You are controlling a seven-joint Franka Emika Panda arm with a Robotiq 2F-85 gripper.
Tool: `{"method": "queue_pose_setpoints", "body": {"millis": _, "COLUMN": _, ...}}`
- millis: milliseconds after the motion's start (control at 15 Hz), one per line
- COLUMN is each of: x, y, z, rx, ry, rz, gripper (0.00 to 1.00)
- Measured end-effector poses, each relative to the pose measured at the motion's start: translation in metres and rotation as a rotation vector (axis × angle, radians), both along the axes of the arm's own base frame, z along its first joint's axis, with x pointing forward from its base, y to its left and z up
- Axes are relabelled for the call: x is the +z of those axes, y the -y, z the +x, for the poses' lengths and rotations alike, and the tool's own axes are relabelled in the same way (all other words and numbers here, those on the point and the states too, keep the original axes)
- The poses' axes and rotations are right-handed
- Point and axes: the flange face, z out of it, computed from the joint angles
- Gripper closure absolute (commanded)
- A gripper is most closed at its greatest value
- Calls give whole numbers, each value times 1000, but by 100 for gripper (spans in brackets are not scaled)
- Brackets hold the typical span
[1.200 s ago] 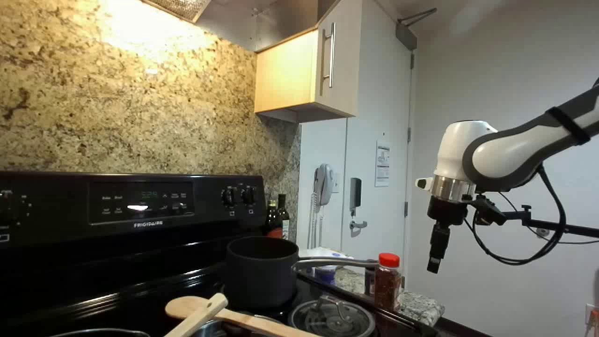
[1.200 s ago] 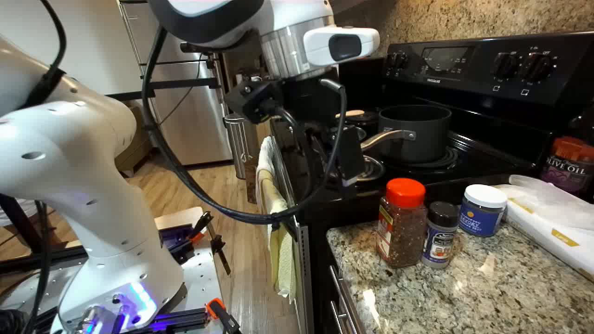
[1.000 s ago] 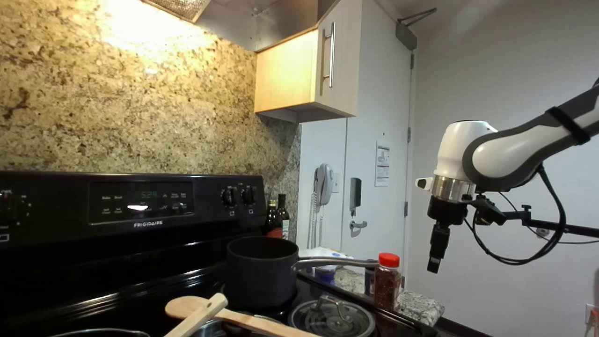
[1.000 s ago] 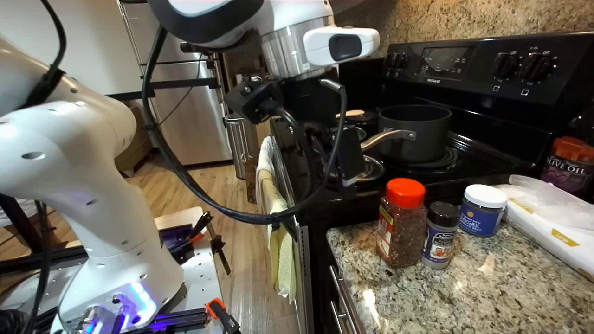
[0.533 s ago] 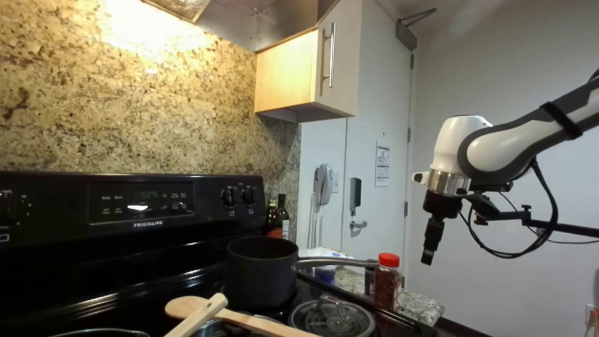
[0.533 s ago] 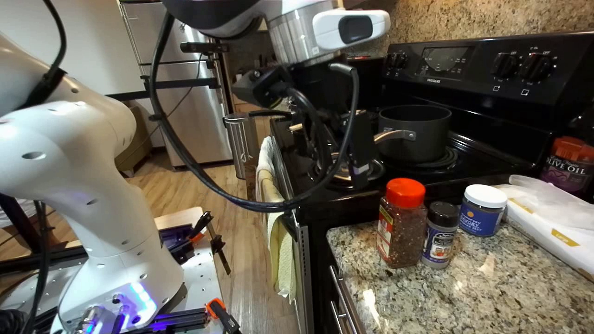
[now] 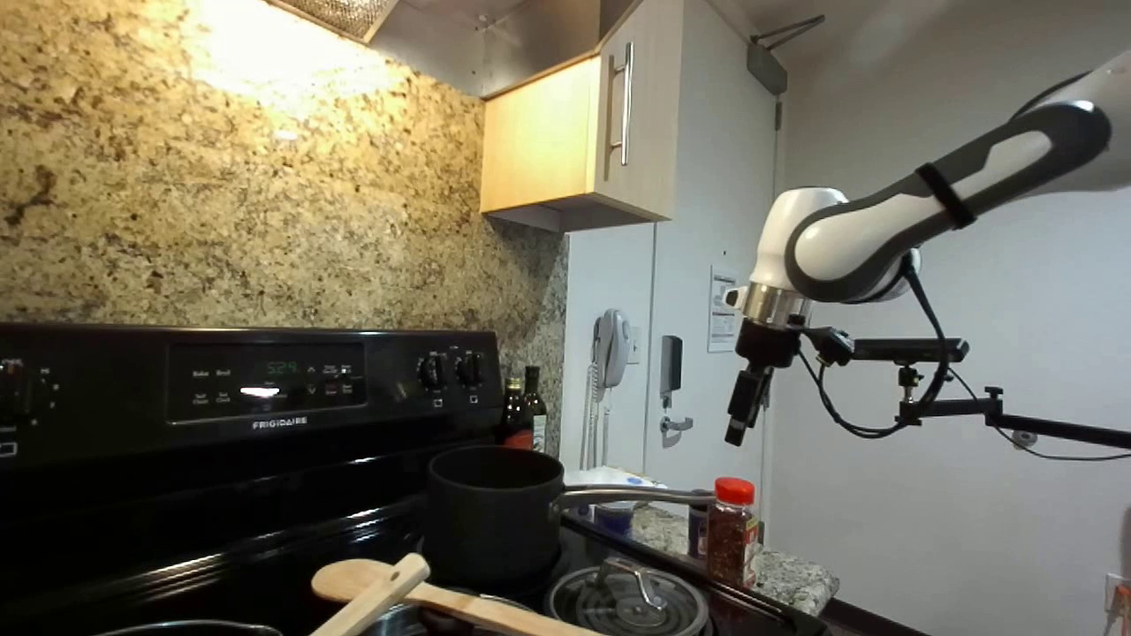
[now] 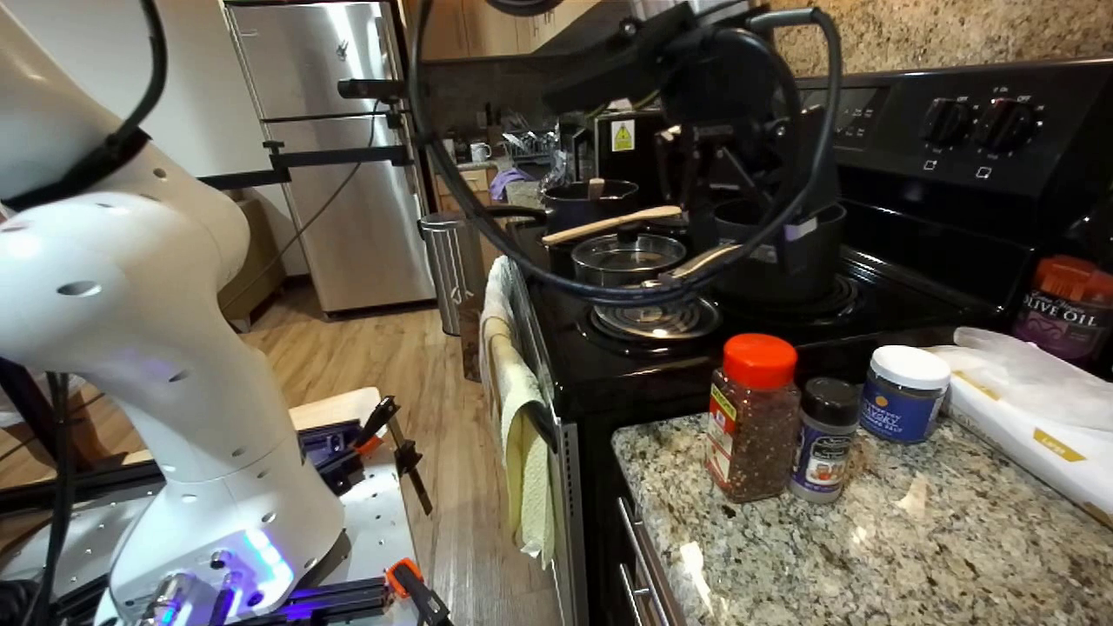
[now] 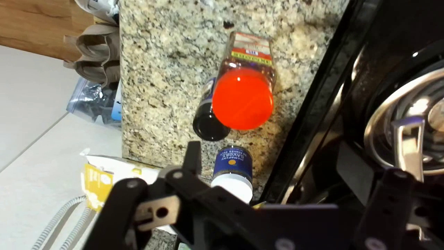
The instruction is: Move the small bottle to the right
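Observation:
The small bottle with a red cap and reddish-brown contents (image 8: 755,430) stands upright on the granite counter (image 8: 948,539) by the stove edge. It also shows in an exterior view (image 7: 732,541) and, from above, by its red cap in the wrist view (image 9: 242,99). My gripper (image 7: 736,435) is in the air, higher than the bottle, not touching it. In the wrist view my gripper (image 9: 274,166) has its two fingers wide apart with nothing held between them. The bottle lies ahead of the fingertips, toward the left finger's side.
A black-capped bottle (image 8: 824,443) stands close beside the small bottle. A blue white-lidded jar (image 8: 904,396) and a white box (image 8: 1035,439) are farther right. The black pot (image 7: 495,512) stands on the stove, its handle (image 7: 636,495) sticking out toward the counter. Wooden utensils (image 7: 468,605) lie near it.
My arm has risen and moved across, up and left in an exterior view, now above the red cap there; in an exterior view it overlaps the pot. The bottle has not moved.

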Motion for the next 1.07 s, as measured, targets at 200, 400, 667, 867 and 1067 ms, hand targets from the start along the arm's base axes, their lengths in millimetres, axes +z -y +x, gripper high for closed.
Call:
{"method": "queue_pose_setpoints", "body": {"millis": 200, "x": -2, "y": -4, "z": 43, "rx": -4, "ry": -3, "rz": 37, "gripper": 0}}
{"method": "queue_pose_setpoints", "body": {"millis": 400, "x": -7, "y": 0, "z": 76, "rx": -9, "ry": -18, "rz": 39, "gripper": 0}}
{"method": "queue_pose_setpoints", "body": {"millis": 667, "x": -10, "y": 24, "z": 92, "rx": -51, "ry": -41, "rz": 25, "gripper": 0}}
{"method": "queue_pose_setpoints", "body": {"millis": 867, "x": -13, "y": 50, "z": 86, "rx": -101, "ry": -64, "rz": 30, "gripper": 0}}
{"method": "queue_pose_setpoints", "body": {"millis": 1067, "x": -24, "y": 62, "z": 83, "rx": -137, "ry": -74, "rz": 59, "gripper": 0}}
